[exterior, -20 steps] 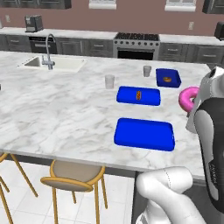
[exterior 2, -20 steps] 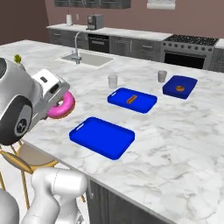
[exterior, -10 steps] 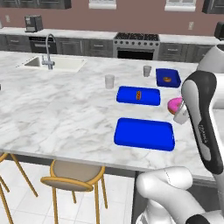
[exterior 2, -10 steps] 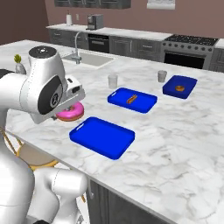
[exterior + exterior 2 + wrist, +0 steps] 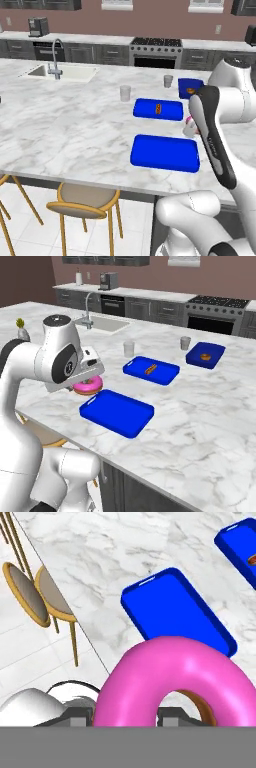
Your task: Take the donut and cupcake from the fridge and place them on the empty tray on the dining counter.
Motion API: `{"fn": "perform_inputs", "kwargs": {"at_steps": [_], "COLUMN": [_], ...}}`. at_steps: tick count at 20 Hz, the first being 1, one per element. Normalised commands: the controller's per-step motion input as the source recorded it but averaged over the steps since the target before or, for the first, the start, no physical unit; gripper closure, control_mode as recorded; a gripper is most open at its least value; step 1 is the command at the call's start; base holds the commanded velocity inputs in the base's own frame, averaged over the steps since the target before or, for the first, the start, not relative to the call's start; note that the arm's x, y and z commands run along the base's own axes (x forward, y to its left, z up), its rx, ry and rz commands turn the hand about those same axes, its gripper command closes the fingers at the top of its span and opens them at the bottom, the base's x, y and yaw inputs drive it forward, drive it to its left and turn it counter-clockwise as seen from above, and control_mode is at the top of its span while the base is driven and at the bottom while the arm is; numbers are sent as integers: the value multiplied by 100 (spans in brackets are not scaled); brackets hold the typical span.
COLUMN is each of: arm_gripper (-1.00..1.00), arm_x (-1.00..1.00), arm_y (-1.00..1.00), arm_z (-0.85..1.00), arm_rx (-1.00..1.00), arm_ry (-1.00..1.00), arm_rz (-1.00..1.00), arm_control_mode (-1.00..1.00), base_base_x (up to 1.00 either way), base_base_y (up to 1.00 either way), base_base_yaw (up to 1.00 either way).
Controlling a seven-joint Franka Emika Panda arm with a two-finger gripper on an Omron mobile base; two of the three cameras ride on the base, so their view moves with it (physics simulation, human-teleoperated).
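Donut [image 5: 170,677] in tool [image 5: 125,717] above tray [image 5: 175,607]

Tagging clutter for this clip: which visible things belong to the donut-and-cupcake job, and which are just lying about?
Job: donut held in the gripper; empty tray; dining counter.

Lying about: two smaller trays with pastries; two cups; stools; sink; stove.

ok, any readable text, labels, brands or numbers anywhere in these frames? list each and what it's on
None: no legible word, label, brand or number in any view.
The donut, shut in the gripper: plain pink frosting, no marking.
The tray and the two smaller blue trays: plain blue, unmarked.
The coffee machine and stove on the back counter: too small to show any lettering.
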Motion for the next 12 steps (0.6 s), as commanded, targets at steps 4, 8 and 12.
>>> {"fn": "perform_inputs", "kwargs": {"at_steps": [4,8,12], "arm_gripper": [100,100,100], "arm_x": [23,29,42], "arm_y": [0,5,10], "arm_z": [-40,-29,-34], "arm_rx": [0,0,0], "arm_ry": [0,3,7], "arm_rz": [-21,-4,0], "arm_control_mode": [-100,-100,-100], "base_base_x": [0,0,0], "base_base_y": [0,0,0], "base_base_yaw": [0,0,0]}}
